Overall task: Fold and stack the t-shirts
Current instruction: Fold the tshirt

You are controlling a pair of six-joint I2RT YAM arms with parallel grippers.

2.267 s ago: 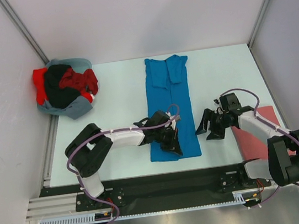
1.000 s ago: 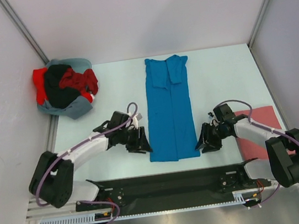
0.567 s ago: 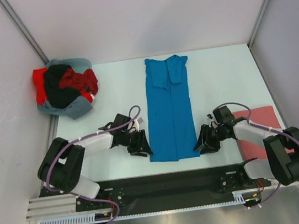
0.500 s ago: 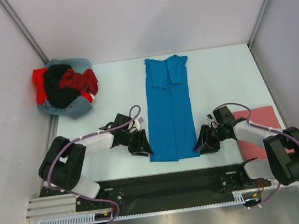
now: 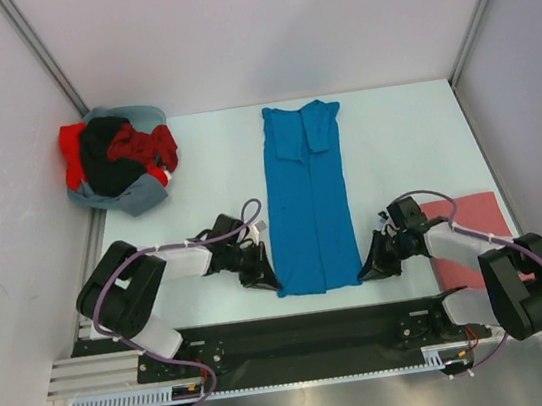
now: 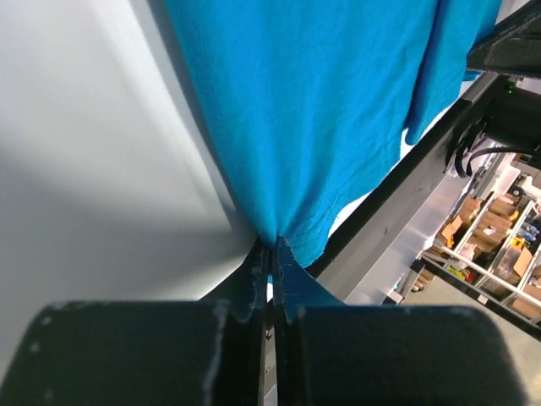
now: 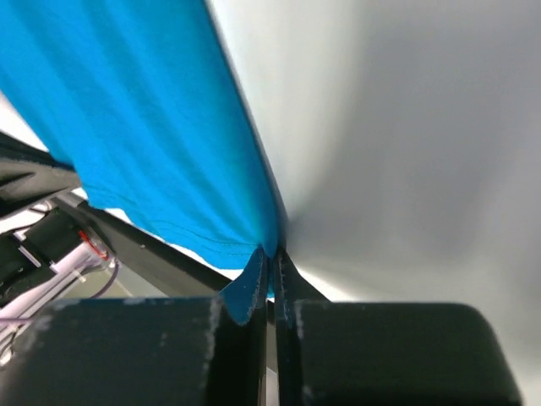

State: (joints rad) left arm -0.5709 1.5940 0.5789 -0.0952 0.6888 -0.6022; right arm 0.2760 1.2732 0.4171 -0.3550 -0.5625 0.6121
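Clamping onto the blue t-shirt (image 5: 307,208), left gripper (image 5: 270,280) and right gripper (image 5: 368,272) pinch its near corners.

Bright, even overhead light fills the top view, which is sharp, with faint shadows on the pale surface (image 5: 403,134). Up close, the left fingers (image 6: 254,283) and right fingers (image 7: 289,283) are dark and blurred. Soft grey shadow spreads beside them, and the blue t-shirt (image 6: 321,110) ahead stays crisp.
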